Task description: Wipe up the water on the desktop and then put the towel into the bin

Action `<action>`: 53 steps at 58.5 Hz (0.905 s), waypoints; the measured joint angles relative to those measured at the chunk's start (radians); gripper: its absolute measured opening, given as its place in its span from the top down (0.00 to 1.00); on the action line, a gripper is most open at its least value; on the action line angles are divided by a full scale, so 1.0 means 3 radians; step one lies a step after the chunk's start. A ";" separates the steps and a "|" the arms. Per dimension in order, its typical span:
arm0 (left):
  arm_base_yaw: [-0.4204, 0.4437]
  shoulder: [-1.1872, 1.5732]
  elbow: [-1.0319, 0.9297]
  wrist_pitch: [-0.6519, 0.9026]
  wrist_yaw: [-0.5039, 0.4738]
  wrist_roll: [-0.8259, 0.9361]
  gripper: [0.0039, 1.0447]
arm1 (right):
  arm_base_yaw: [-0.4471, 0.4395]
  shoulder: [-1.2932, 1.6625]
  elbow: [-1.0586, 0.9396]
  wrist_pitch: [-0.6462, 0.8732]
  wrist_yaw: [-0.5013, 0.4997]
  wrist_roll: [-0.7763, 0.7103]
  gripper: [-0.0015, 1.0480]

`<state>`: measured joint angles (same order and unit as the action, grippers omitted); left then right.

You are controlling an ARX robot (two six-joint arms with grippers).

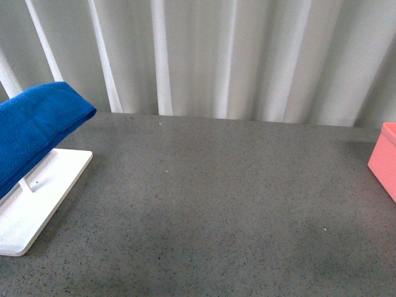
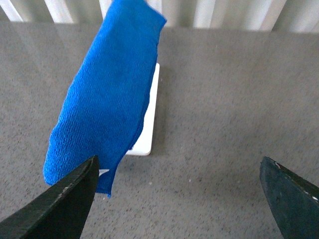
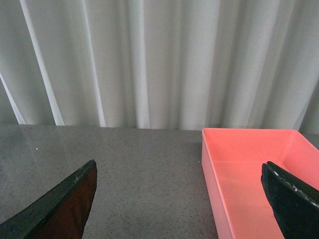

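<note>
Hanging draped on the white rack [image 1: 37,207] at the left side of the desktop [image 1: 216,198], towel [image 2: 107,99] not yet gripped; left gripper [image 2: 178,167] gaping wide, empty, near its lower end, so best pinch the thick fold and lift clear before wiping; bin [image 1: 385,158] far right.

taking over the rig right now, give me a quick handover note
The left gripper is open and empty, near the towel.
The right gripper is open and empty, facing the bin.
The towel hangs over the white rack at the left of the desktop. The bin is at the right edge, with nothing seen in it.
Done: nothing yet.
Left: grab the towel, wipe, drop it in the bin. I can't make out the water in these views.
</note>
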<state>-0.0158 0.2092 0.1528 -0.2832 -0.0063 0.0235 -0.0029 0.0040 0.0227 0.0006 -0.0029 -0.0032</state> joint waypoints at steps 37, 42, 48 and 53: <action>0.0062 0.4720 0.3502 0.0642 0.0150 0.0717 0.06 | 0.0000 0.0000 0.0000 0.0000 0.0004 0.0000 0.07; 0.0081 0.5159 0.4002 0.0356 0.0085 0.0785 0.06 | 0.0000 0.0000 0.0000 0.0000 0.0004 0.0000 0.07; 0.0122 0.5503 0.4400 0.0140 0.0037 0.0809 0.06 | 0.0000 0.0000 0.0000 0.0000 0.0004 0.0000 0.07; 0.0174 0.5765 0.4735 -0.0097 -0.0004 0.0820 0.06 | 0.0000 0.0000 0.0000 0.0000 0.0004 -0.0001 0.07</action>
<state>0.0364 1.9388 1.5734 -0.3122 -0.0074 0.2695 -0.0029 0.0040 0.0227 0.0006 -0.0017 -0.0036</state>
